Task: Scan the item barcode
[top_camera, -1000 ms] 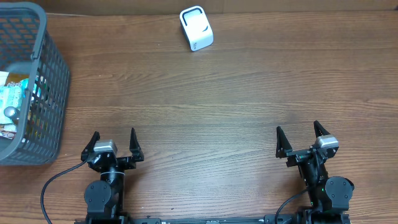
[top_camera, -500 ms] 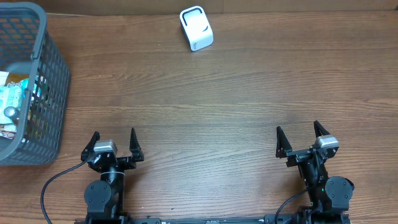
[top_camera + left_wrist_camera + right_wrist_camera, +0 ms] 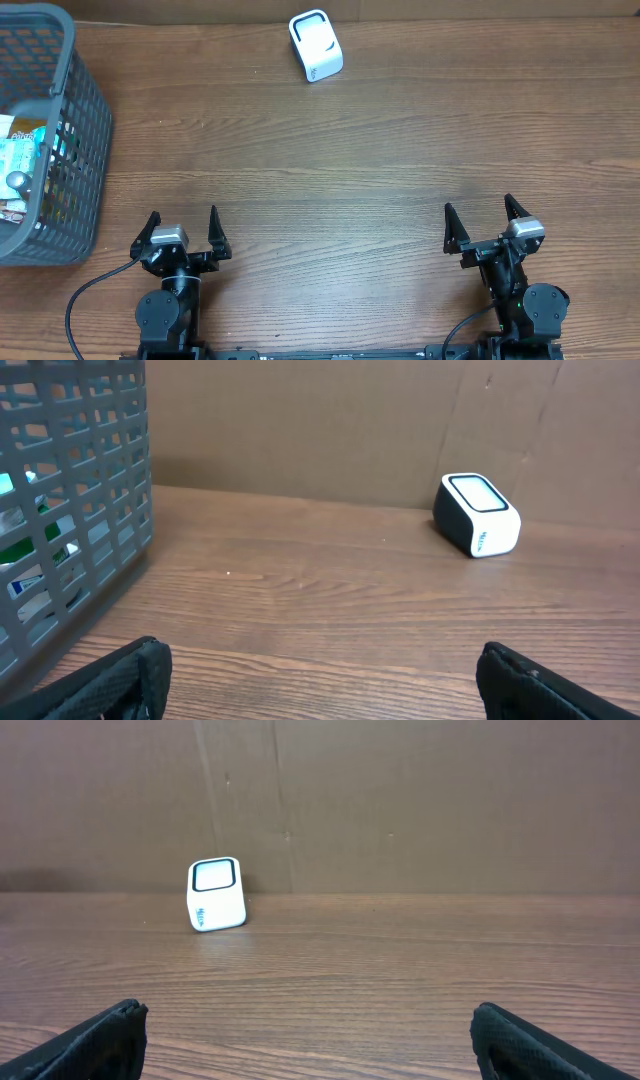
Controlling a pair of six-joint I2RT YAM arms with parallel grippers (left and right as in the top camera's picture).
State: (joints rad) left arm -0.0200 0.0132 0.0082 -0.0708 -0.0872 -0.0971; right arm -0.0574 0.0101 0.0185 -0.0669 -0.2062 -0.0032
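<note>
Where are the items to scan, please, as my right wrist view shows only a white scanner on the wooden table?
Observer: Several packaged items lie in a grey plastic basket at the table's left edge, outside your view.
Operator: Thank you. Is the left gripper holding anything?
Observer: No, the left gripper is open and empty, near the front edge.
Operator: Which arm is closer to the basket?
Observer: The left one; the basket stands just beyond it and to its left, while your right gripper is on the opposite side.
</note>
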